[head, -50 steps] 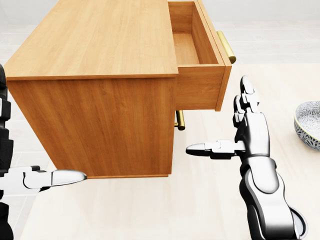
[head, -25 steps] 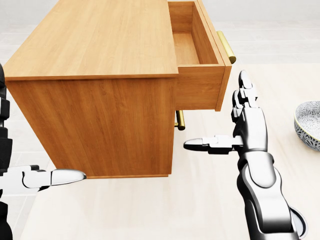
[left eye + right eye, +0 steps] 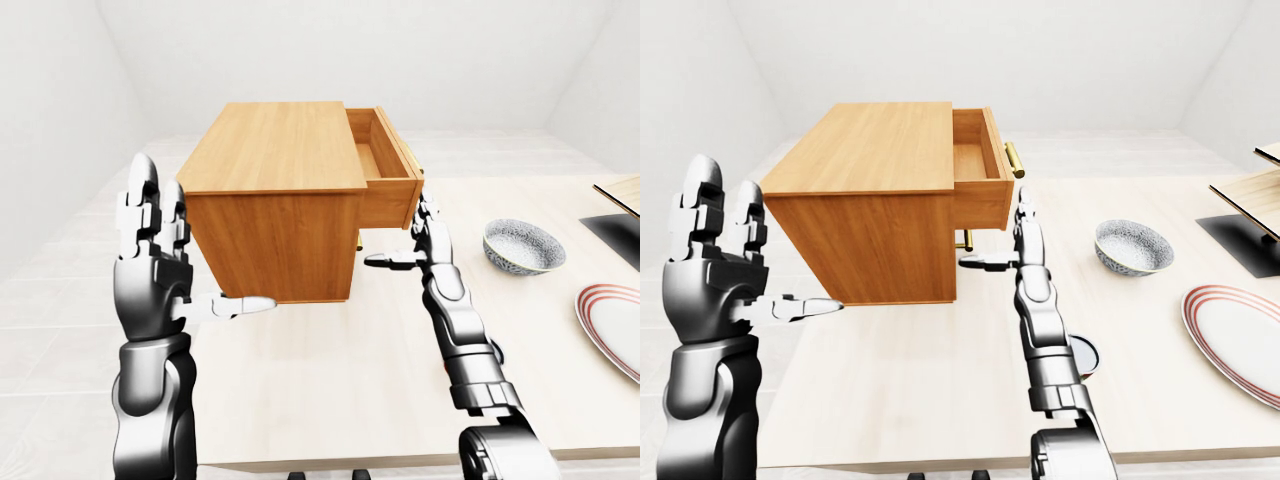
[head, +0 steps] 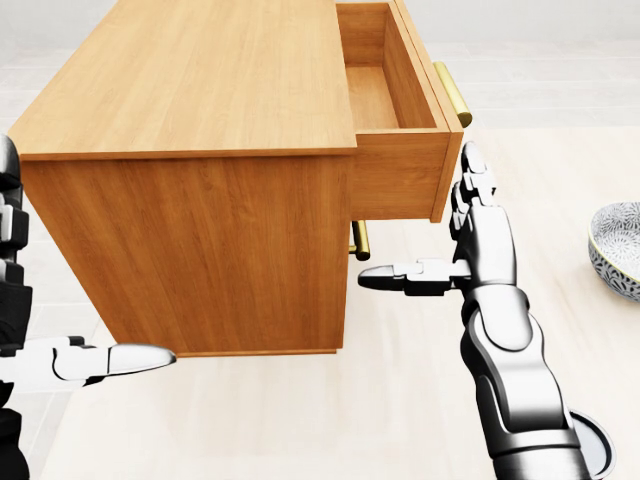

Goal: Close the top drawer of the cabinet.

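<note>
Cabinet: a wooden box standing on the pale desk, filling the upper left of the head view; its plain side panel faces the camera.
Top drawer: pulled out toward the right of the head view, its inside open to view and holding nothing that shows; a brass handle runs along its outer face.
Lower handle: a second brass bar showing just below the open drawer, at the cabinet's right edge.
Right robot hand: open, fingers pointing upward and thumb stretched toward the left of the head view; the fingertips stand just beside the lower corner of the drawer's face, and contact cannot be told.
Left robot hand: open, fingers upright and thumb extended toward the cabinet's side panel near its lower left corner; it stands apart from the wood in the left-eye view.
Bowl: speckled grey, on the desk to the right of the right arm, well apart from the cabinet.
Plate: white with red rim rings, at the right edge of the right-eye view, below the bowl.
</note>
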### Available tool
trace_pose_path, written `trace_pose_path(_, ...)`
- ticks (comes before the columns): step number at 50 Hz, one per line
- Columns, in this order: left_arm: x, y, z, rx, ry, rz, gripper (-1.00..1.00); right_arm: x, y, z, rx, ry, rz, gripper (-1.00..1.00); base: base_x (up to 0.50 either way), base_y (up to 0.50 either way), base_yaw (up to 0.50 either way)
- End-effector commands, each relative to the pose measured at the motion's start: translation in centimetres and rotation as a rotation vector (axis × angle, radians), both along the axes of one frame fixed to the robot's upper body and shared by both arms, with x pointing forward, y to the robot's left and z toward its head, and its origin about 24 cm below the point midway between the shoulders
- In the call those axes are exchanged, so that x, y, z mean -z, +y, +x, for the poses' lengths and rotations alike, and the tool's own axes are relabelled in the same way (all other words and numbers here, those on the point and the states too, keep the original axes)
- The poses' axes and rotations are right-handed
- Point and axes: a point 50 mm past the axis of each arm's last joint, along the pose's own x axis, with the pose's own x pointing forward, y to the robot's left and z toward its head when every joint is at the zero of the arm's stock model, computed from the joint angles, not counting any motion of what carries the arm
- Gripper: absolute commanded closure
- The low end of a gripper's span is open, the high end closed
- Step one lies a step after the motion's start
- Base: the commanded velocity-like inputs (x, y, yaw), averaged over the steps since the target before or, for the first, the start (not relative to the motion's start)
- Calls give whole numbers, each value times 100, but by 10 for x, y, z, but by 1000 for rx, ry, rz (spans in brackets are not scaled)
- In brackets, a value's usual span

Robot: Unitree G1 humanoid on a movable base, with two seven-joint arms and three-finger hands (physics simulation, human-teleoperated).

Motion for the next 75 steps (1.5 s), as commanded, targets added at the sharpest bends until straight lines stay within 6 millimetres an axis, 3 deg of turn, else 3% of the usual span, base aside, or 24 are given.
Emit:
trace_pose_path(1, 4, 0, 1, 3, 20, 4, -100, 3, 7, 14, -21, 26, 6, -100, 0, 0, 0)
trace_pose_path(10, 3, -1, 0, 3, 13, 4, -100, -3, 14, 26, -35, 20, 10, -100, 0, 0, 0)
trace_pose_path(25, 3, 0, 2, 3, 14, 4, -100, -23, 23, 28, -62, -12, 4, -100, 0, 0, 0)
trace_pose_path(36, 4, 0, 2, 4, 19, 3, -100, -19, 27, 28, -77, -5, 0, -100, 0, 0, 0)
trace_pose_path(40, 5, 1, 2, 1, 23, 2, -100, -8, 31, 29, -87, 16, -3, -100, 0, 0, 0)
trace_pose_path(65, 12, 0, 5, 2, 60, 2, -100, -14, 60, 35, -164, 9, -34, -100, 0, 0, 0)
trace_pose_path(75, 14, 1, 5, 1, 71, 2, -100, -7, 75, 34, -209, 23, -42, -100, 0, 0, 0)
